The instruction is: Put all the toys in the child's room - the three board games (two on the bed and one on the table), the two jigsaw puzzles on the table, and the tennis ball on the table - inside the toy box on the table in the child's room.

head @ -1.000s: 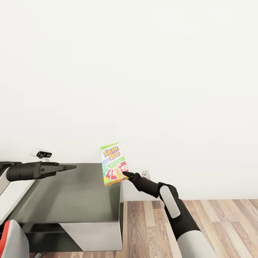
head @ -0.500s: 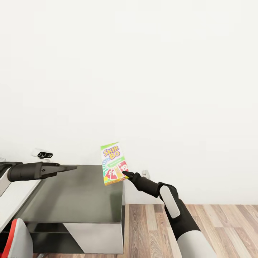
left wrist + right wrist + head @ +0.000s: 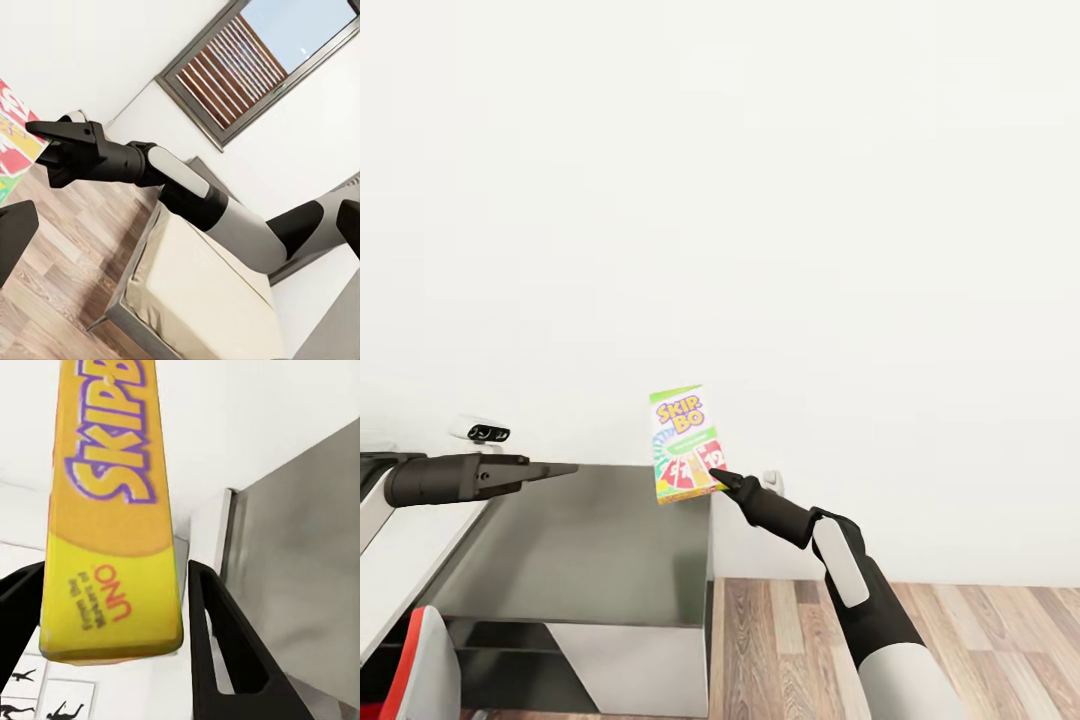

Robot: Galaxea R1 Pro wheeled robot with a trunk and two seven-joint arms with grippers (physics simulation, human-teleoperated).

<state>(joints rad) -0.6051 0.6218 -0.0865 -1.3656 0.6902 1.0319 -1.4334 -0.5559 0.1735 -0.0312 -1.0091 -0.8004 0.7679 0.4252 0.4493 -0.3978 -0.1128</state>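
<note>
One Skip-Bo box (image 3: 685, 444) held upright by the right pincer (image 3: 718, 477).

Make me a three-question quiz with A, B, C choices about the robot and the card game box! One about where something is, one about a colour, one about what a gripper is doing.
1. Where is the Skip-Bo box?
A. Lying on the floor
B. Held up in the air at the corner of the dark grey side unit
C. Flat on the red-and-white chair

2. What colour is the floor?
A. Brown wood planks
B. Blue carpet
C. White tiles

3. What is the right gripper doing?
A. Wide open with nothing in it
B. Pressing on the wall
C. Shut on the Skip-Bo box

Answers:
1. B, the head view shows the box upright above the unit's corner, touching no surface.
2. A, brown planks show beside the unit.
3. C, the right wrist view shows a finger on each side of the box.
</note>
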